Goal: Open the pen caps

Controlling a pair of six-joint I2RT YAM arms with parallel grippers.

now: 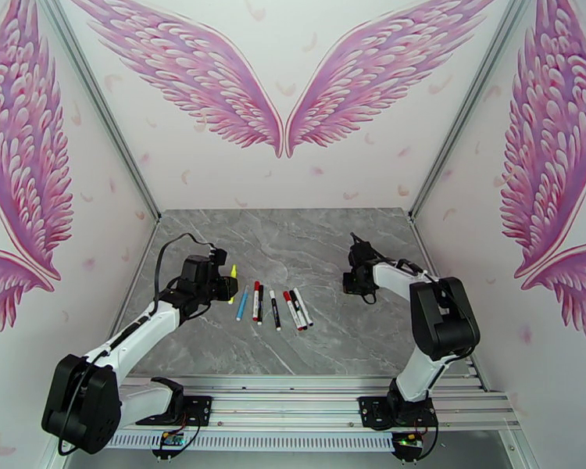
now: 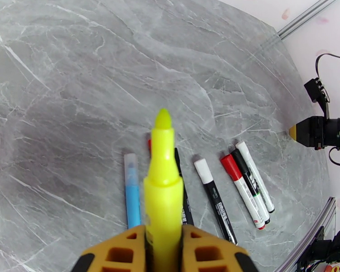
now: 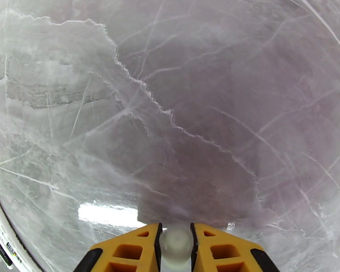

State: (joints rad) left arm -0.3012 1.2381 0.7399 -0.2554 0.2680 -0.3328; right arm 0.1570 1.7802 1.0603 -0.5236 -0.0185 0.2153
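Clamping the yellow plastic marker pen (image 2: 163, 196) by its barrel in the left gripper (image 2: 163, 234), squeezed nearly closed around it, with the bare yellow nib poking up and out over the grey marble-look table (image 2: 70, 87). Pinching a small pale translucent plastic cap (image 3: 175, 243) in the right gripper (image 3: 175, 232), closed onto it with just the fingertips, low over a bare patch of tabletop and well apart from the pens.

Worrying mostly about that cap. Being round and slick, probably rolling toward the table edge if let go on its side or from any height. Also looking like a shallow hold, so possibly squirting out sideways instead of dropping straight.

Second worry: waving an exposed nib around just beside the row. Risking a yellow streak on the marble or on the other barrels when setting it down.

Lying capped next to it: a light blue plastic pen (image 2: 132, 196), a black-barrelled pen with a white cap (image 2: 213, 196), a white pen with a red cap (image 2: 240, 187), plus a few more thin ones. Sitting touching side by side on the right end, so risking grabbing two at once or knocking neighbours askew when going in for the next. Guessing one done, the rest waiting.
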